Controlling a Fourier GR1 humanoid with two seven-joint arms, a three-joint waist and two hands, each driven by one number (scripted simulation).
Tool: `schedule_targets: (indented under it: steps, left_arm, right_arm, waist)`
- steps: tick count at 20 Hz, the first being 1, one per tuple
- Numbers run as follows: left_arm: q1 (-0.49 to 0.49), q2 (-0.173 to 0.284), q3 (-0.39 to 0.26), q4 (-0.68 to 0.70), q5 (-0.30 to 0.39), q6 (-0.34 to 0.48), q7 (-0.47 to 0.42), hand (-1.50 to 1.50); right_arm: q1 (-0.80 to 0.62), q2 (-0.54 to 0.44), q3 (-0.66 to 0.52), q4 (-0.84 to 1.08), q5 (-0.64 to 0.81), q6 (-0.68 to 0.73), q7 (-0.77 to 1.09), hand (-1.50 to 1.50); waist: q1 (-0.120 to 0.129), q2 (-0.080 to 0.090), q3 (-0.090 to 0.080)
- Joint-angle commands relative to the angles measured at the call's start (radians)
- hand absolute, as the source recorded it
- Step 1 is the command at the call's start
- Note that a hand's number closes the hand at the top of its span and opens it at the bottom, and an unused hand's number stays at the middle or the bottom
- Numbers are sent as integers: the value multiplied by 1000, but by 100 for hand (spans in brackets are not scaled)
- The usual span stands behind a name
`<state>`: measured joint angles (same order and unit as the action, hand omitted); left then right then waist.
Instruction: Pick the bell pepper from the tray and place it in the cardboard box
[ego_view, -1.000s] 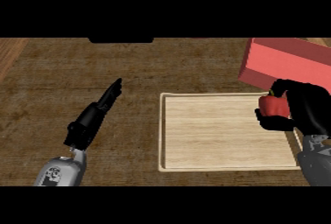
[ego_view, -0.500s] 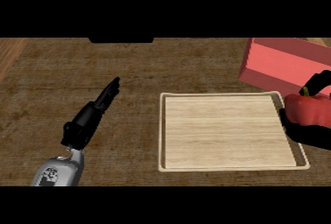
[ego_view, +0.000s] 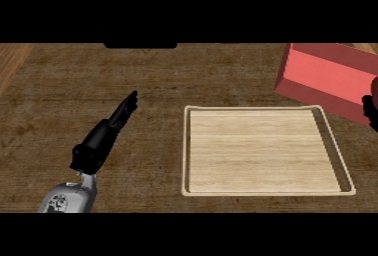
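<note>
The pale wooden tray (ego_view: 193, 150) lies right of centre with nothing on it. A red box (ego_view: 325, 75) stands tilted at the top right, its far side cut off by the view's edge. Only a black sliver of my right hand (ego_view: 371, 111) shows at the right edge, in front of the box's lower corner. A dark red sliver (ego_view: 375, 86) just above it may be the bell pepper; I cannot tell whether the hand holds it. My left hand (ego_view: 103, 137) rests open on the left, fingers straight and pointing up and to the right, well apart from the tray.
The dark wooden counter (ego_view: 88, 75) spreads around the tray. A dark object (ego_view: 140, 45) sits at the top edge, left of centre. A lighter strip (ego_view: 9, 60) runs along the counter's top left corner.
My right hand, curled round the red bell pepper, has moved right from the tray's far right corner and almost out of the view. The left arm has not moved.
</note>
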<state>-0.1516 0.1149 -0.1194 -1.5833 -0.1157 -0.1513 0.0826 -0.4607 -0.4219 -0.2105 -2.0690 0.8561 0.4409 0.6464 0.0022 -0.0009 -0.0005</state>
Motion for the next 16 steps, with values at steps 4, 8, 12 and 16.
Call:
schedule_targets:
  steps: [4,8,12,16]
  left_arm:
    - [-69,-10,20,105,-20,-2,-38,0]
    - [-52,1,34,30,16,-35,31,0]
    - [-140,-8,68,95,19,-29,27,0]
    - [-56,-30,5,-12,-11,-25,69,0]
  right_arm:
    - [-166,-96,-107,322,-11,-103,-122,150]
    - [-289,-136,-114,473,-31,-92,-119,150]
    - [-252,-141,-155,579,-43,-187,-216,150]
    - [-334,-122,-87,737,54,-301,-204,150]
  waist:
    - [4,5,0]
    - [12,4,0]
    - [4,5,1]
    - [13,4,1]
